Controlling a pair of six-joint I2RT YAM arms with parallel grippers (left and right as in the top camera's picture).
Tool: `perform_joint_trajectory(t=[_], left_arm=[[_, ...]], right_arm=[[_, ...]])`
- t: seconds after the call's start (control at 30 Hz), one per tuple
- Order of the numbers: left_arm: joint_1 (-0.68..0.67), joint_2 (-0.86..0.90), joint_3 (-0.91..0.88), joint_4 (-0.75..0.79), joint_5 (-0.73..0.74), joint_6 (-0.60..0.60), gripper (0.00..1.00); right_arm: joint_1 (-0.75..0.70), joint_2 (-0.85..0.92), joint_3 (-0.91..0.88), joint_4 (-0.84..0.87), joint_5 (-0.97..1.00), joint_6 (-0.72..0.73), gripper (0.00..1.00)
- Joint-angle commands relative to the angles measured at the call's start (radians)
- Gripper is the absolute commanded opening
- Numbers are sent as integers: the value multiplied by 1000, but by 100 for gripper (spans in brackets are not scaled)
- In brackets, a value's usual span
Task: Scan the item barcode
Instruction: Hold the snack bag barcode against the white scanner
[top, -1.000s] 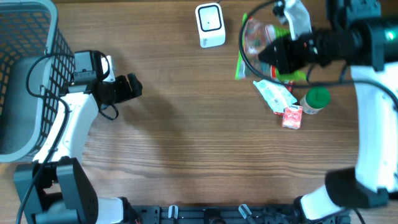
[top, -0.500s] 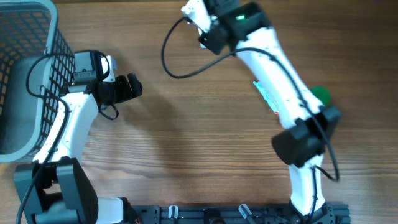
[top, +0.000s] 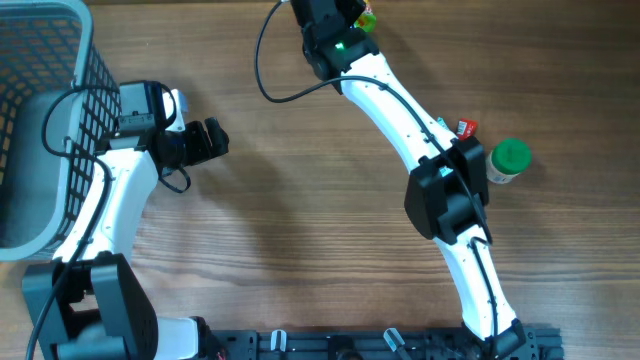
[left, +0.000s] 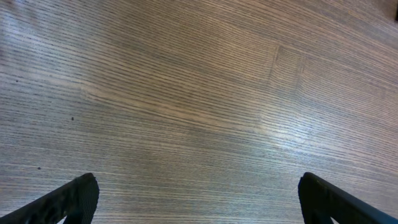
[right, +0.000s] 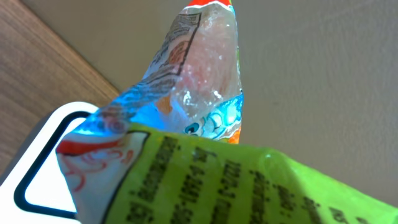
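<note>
At the top centre of the overhead view, the right gripper is closed on the snack packet, next to the scanner.
From overhead, only an orange-and-green corner of the packet peeps out beside the arm, which covers the scanner. The right wrist view shows both: the packet's long axis runs from its green printed band at the bottom up to its clear end at top centre, and the white scanner sits at lower left behind it. At right in the overhead view, a green-lidded jar and a small red box sit near the arm's elbow. The left gripper hangs open over the wooden tabletop, beside the wire basket at upper left.
</note>
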Motion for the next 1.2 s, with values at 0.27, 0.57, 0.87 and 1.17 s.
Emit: perform_joint_trajectory(t=[0.27,0.57,0.87,1.17], left_arm=[[8,-17,12,3,-2,8,100],[8,-17,12,3,-2,8,100],[8,-17,12,3,-2,8,100],[8,-17,12,3,-2,8,100]], right_arm=[[19,143,13,70,48,-49,4],[69,143,13,181,121,-176,4],[82,144,13,155,179,-146,4],[82,144,13,122,272,-96,4]])
